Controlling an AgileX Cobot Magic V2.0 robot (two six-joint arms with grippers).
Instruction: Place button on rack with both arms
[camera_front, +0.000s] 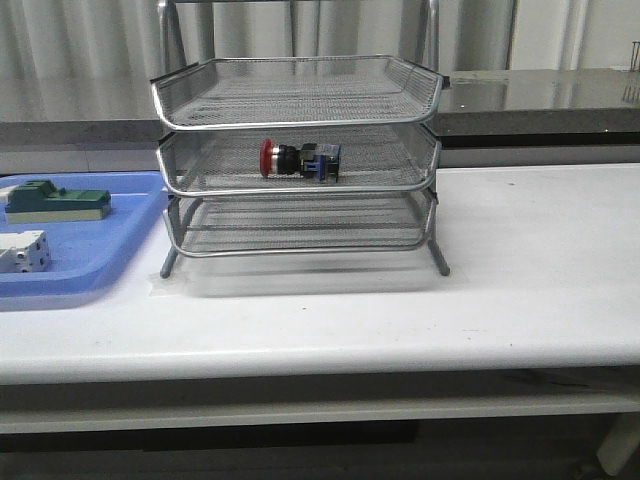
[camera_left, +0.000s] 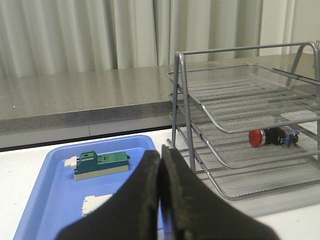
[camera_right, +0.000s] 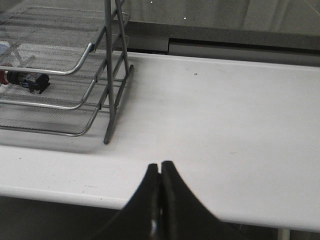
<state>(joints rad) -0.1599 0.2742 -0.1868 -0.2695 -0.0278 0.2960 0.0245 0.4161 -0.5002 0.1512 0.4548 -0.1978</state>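
The button (camera_front: 298, 159), with a red cap and black-and-blue body, lies on its side on the middle tier of the silver wire-mesh rack (camera_front: 300, 105). It also shows in the left wrist view (camera_left: 272, 137) and in the right wrist view (camera_right: 24, 80). My left gripper (camera_left: 160, 150) is shut and empty, held back over the near edge of the blue tray (camera_left: 60, 200), apart from the rack (camera_left: 240, 105). My right gripper (camera_right: 160, 165) is shut and empty above the table's front edge, to the right of the rack (camera_right: 107, 75). Neither arm shows in the front view.
A flat blue tray (camera_front: 110, 250) lies left of the rack and holds a green block (camera_front: 55, 200) and a white block (camera_front: 22, 251). A grey counter (camera_front: 540, 95) runs behind the white table (camera_front: 520, 290).
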